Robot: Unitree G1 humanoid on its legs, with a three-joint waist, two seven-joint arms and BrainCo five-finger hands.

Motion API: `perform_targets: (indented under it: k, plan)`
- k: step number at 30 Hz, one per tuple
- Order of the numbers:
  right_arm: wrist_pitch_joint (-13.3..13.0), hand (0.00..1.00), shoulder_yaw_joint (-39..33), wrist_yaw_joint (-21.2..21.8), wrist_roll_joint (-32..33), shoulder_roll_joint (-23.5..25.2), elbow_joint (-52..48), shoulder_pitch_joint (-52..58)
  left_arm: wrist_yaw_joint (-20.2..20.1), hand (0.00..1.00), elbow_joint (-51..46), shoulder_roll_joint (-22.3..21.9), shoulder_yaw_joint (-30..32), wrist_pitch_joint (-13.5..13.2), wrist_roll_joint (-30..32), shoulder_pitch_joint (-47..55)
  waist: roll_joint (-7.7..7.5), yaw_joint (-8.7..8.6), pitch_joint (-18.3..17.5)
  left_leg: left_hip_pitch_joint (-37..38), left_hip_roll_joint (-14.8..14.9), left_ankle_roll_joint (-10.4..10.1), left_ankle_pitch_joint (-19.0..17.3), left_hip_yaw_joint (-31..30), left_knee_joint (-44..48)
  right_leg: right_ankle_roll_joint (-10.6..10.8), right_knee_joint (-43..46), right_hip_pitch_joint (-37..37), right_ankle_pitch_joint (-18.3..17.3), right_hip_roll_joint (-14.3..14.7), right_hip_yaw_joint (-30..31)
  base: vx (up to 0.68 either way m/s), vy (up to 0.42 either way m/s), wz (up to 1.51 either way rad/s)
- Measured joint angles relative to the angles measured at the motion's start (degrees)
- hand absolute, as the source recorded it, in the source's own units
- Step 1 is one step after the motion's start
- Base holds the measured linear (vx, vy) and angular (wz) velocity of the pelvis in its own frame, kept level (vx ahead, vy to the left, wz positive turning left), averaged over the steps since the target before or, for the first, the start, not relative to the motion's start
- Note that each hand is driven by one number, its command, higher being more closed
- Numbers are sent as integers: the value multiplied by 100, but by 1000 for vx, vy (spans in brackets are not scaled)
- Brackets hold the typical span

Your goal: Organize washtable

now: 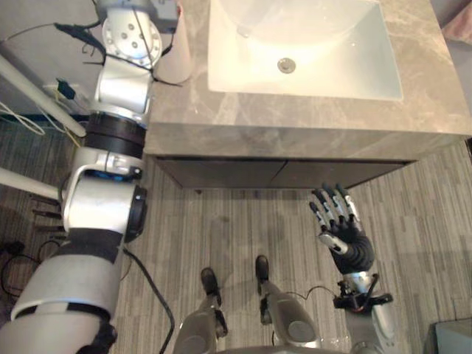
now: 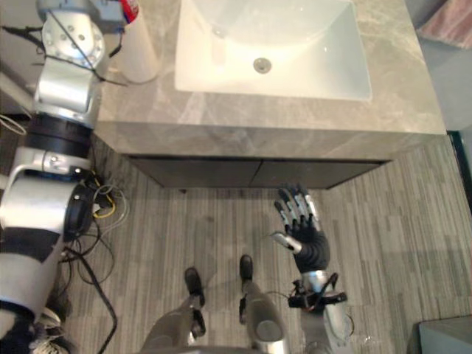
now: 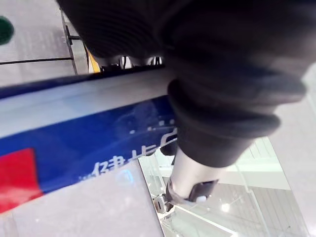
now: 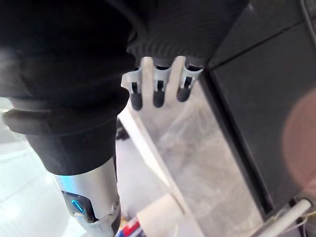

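**Washtable tidy-up: L arm up by the cup, R one idle**

On the head cam, your left arm reached up to the back-left corner of the grey marble bench [image 1: 295,125]. It ended right by the white cup [image 1: 174,53], which stood just left of the white sink [image 1: 369,74]. The drain [image 1: 286,65] sat mid-basin.

On the L wrist cam you had the left robot hand [image 3: 222,89] w/ a blue, red and white tube [image 3: 74,143] running straight across it. The tube sat up close between the dark cover and the thumb [image 3: 190,173]. The fingers were tucked behind the tube tho, so I couldn't tell if the hand was clamped on it or just next to it.

Your right robot hand [image 1: 341,227] hung low over the striped grey floor [image 1: 236,221]. It was in front of the dark cabinet [image 1: 295,173] under the bench, well apart from the stuff on top. Its fingers were straight and spread, holding nothing, and the R wrist cam showed the same.
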Motion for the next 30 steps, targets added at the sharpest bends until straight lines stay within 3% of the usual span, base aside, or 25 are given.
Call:
perform_targets:
  k: [13, 14, 30]
  plan:
    - [3, 0, 3, 118, 9, 0, 1, 179, -104, 100, 58, 0, 7, -1, 1, 73, 70, 10, 139, -11, 1, 1, 1, -6, 3, 1, 3, -9, 1, -2, -11, 5, 1, 0]
    - [6, 0, 3, 123, 10, 0, 1, 181, -137, 0, 59, 0, 14, -3, 0, 93, 75, 10, 142, -11, 2, 1, 1, -6, 4, 1, 3, -9, 1, -2, -12, 0, 0, 0]
    - [64, 0, -30, 227, 72, -1, 1, 301, -481, 0, 58, -1, 36, -141, -220, 264, 137, 31, 164, 78, -6, 2, 7, -53, 2, 0, 5, 104, 0, -15, -97, 0, 0, 0]
